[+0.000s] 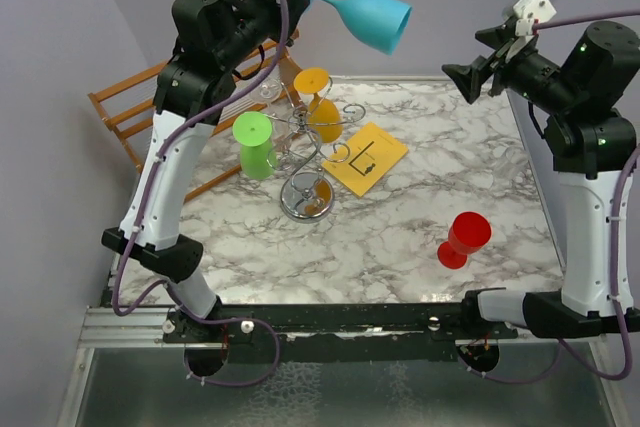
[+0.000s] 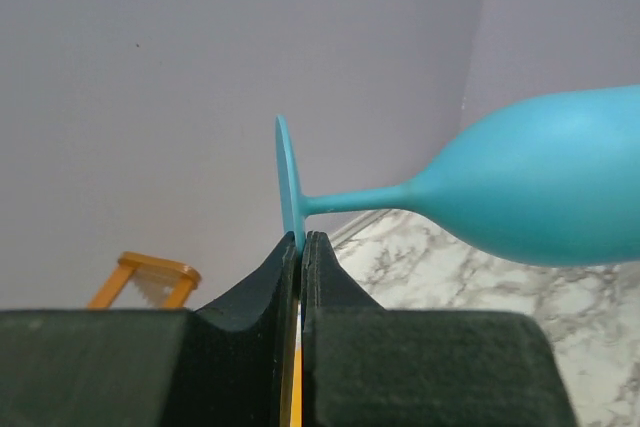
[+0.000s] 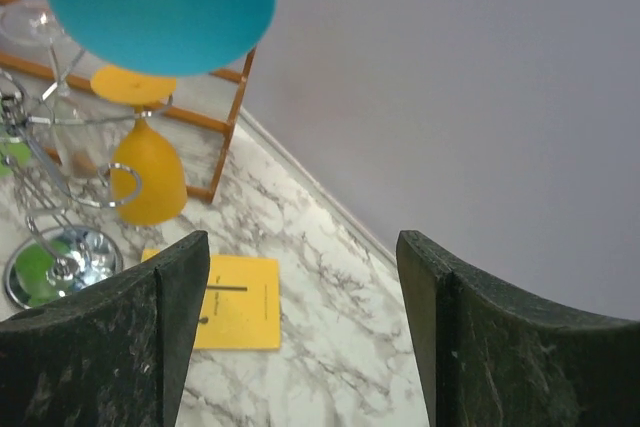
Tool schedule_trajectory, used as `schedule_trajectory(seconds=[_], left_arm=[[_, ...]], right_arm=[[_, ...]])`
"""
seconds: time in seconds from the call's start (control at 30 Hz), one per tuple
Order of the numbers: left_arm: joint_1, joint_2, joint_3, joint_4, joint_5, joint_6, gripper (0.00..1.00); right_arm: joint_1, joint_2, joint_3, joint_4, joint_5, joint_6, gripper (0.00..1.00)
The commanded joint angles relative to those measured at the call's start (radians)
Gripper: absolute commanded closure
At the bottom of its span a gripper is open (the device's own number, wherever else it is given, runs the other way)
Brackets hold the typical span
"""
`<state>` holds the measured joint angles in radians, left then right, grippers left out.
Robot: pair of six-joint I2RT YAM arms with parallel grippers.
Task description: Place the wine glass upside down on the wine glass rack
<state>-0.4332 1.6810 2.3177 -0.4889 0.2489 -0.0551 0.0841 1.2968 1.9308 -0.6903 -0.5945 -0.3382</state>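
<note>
Pinching wine glass [image 1: 372,17] by foot rim with left pincer [image 2: 301,239], upper centre, right pincer [image 3: 300,257] gaping empty; needing slow inversion, stem into wine glass rack [image 1: 310,147] loop.

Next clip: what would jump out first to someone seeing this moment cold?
A blue wine glass hangs sideways high over the far edge of the table, pinched by the rim of its foot in the left gripper. The right gripper is open and apart from it, on the right. Below, mid-table, a chrome wire rack has an orange glass and a green glass foot-up at it, and a red glass sits alone near the right.
</note>
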Motion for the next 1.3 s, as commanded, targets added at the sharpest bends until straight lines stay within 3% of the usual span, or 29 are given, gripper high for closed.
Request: schedule_trajectory(seconds=[0.0,0.37,0.6,0.9,1.27], left_arm=[[-0.064,-0.012,0.032,-0.019,-0.227,0.239,1.00],[-0.263,0.084,0.018,0.007,-0.518,0.646,1.00],[-0.354,0.131,-0.058,0.000,-0.606,0.841,1.00],[-0.378,0.138,-0.110,-0.116,-0.516,0.878,1.00],[-0.395,0.105,-0.183,-0.202,-0.521,0.905,1.00]], right_arm=[[0.000,-0.024,-0.124,-0.054,-0.026,-0.116,0.24],[0.000,-0.053,-0.393,-0.094,-0.389,-0.249,0.22],[0.000,-0.077,-0.499,-0.098,-0.474,-0.286,0.21],[0.000,-0.101,-0.519,-0.094,-0.439,-0.279,0.21],[0.000,-0.100,-0.510,-0.093,-0.424,-0.275,0.21]])
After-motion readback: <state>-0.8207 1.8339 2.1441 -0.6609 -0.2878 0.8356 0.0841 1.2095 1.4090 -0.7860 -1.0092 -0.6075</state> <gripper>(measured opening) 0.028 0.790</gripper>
